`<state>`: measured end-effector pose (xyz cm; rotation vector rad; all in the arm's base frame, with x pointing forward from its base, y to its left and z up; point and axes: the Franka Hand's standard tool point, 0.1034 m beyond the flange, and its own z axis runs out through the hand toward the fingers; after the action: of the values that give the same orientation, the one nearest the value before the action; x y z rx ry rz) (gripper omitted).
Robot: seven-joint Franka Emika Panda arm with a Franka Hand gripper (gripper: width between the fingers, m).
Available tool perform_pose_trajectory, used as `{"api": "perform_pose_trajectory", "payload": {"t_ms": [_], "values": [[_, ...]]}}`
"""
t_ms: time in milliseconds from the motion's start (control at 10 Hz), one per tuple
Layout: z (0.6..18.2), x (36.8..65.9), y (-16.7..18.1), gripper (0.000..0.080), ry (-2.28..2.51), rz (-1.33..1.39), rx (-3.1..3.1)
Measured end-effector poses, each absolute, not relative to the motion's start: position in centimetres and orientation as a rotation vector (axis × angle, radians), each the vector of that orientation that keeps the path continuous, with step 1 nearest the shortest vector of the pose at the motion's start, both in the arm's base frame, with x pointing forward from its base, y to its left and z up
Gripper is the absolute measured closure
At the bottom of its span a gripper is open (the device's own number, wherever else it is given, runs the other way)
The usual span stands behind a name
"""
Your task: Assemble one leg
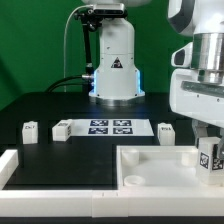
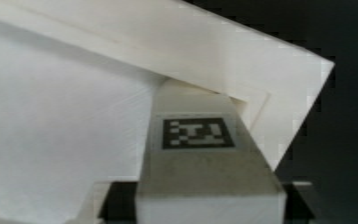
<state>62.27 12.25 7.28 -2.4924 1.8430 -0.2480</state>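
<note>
My gripper (image 1: 209,152) is at the exterior view's right, shut on a leg (image 1: 209,157), a stubby white block with a black-and-white tag. It holds the leg upright at the near right corner of the large white rimmed panel (image 1: 150,160). In the wrist view the leg (image 2: 199,145) fills the middle between my dark fingers (image 2: 123,200), its far end against the panel's corner (image 2: 247,95). Three more legs lie on the black table: one at the left (image 1: 31,131), one beside it (image 1: 62,128), one right of the marker board (image 1: 165,130).
The marker board (image 1: 111,127) lies flat at the table's middle. The robot base (image 1: 115,65) stands behind it. A long white L-shaped rail (image 1: 20,165) runs along the front left and front edge.
</note>
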Motion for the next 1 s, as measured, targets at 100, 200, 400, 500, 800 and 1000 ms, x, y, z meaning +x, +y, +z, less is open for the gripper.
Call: {"api": "perform_pose_trajectory", "payload": {"t_ms": [100, 200, 400, 500, 800, 1000], "values": [[7.27, 62.24, 12.23, 0.0505, 1.961, -0.233, -2.384], [7.25, 62.22, 12.3, 0.0505, 1.958, -0.232, -2.387], [7.26, 62.25, 12.29, 0.0335, 1.792, -0.239, -2.526], [7.21, 62.22, 12.46, 0.0188, 1.624, -0.242, -2.65], [6.91, 62.09, 12.43, 0.0153, 0.967, -0.235, -2.999], [7.0, 62.13, 12.28, 0.015, 0.516, -0.224, -3.142]]}}
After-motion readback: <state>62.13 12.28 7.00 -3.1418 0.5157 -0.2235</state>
